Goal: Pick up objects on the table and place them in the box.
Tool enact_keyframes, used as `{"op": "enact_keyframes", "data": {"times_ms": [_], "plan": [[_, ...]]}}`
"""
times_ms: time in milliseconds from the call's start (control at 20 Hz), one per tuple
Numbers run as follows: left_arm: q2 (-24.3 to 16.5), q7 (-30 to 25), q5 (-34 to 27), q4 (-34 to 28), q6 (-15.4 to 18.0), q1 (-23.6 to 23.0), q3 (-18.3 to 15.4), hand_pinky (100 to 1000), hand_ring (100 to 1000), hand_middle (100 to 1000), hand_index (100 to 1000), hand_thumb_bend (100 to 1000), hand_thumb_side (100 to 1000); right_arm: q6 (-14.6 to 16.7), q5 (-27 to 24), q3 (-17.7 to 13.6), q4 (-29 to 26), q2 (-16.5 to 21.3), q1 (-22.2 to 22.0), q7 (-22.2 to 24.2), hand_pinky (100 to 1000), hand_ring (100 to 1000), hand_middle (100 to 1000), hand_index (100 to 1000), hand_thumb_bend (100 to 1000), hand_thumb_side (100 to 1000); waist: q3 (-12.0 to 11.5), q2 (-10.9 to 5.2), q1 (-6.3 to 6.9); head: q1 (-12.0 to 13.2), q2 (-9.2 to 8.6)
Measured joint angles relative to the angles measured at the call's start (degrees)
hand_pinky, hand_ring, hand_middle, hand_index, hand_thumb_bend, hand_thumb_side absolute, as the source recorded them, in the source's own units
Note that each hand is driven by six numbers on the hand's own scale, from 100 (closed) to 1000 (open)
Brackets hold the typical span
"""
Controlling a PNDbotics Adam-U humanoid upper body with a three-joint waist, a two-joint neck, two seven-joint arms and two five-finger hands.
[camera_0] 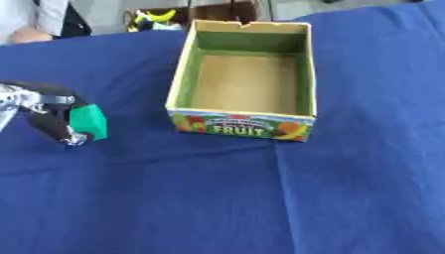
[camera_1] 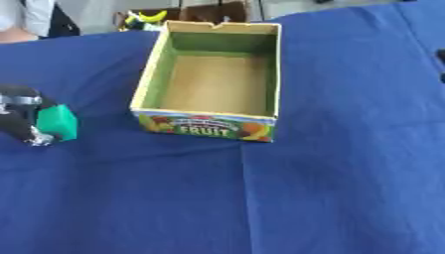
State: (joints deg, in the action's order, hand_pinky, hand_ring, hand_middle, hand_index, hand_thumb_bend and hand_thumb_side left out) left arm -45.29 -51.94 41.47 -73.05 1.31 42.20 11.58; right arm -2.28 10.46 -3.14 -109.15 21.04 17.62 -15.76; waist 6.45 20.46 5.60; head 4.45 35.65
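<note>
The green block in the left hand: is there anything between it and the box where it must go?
Nothing visible does. The left hand holds the green block left of the box, and only bare blue cloth lies between them. The box's left wall must be cleared from above.

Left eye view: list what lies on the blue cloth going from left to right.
Left hand → green block held in its fingers → open fruit box, with nothing in it.
</note>
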Motion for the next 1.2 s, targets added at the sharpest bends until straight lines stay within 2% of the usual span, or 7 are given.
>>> {"op": "enact_keyframes", "data": {"times_ms": [300, 350, 650, 900, 1200], "plan": [[0.0, 0.4, 2.0, -2.1, -1.1, 0.9, -1.1, 625, 696, 670, 842, 100, 480, 0.1, 0.0, 0.0, 0.0, 0.0, -0.1, -0.1, 861, 891, 773, 906, 100, 1000, -0.1, -0.46, 0.18, -0.1, 0.01], [0.0, 0.5, 2.4, -2.3, -1.2, 1.0, -1.2, 627, 698, 708, 851, 100, 479, 0.1, 0.0, 0.0, 0.0, 0.0, -0.1, -0.1, 861, 891, 772, 906, 100, 1000, -0.1, -0.51, 0.23, -0.1, 0.01], [0.0, 0.3, 4.8, -3.9, -1.8, 1.5, -2.3, 645, 709, 792, 875, 100, 485, 0.1, 0.0, 0.0, 0.0, 0.0, -0.5, -0.1, 861, 891, 772, 907, 100, 1000, -0.2, -0.93, 0.31, -0.2, 0.01], [-0.1, 0.1, 5.5, -5.4, -2.1, 1.6, -3.0, 642, 708, 798, 876, 100, 486, 0.1, 0.0, 0.0, 0.0, 0.0, -0.5, -0.1, 862, 892, 771, 907, 100, 1000, -0.4, -1.09, 0.43, -0.3, 0.02], [-0.1, 0.2, 5.5, -8.6, -2.2, 2.7, -3.7, 642, 695, 758, 858, 100, 480, 0.1, 0.0, 0.0, 0.1, 0.0, -0.6, -0.1, 862, 892, 771, 907, 100, 1000, -0.5, -1.49, 0.46, -0.4, 0.02]]}}
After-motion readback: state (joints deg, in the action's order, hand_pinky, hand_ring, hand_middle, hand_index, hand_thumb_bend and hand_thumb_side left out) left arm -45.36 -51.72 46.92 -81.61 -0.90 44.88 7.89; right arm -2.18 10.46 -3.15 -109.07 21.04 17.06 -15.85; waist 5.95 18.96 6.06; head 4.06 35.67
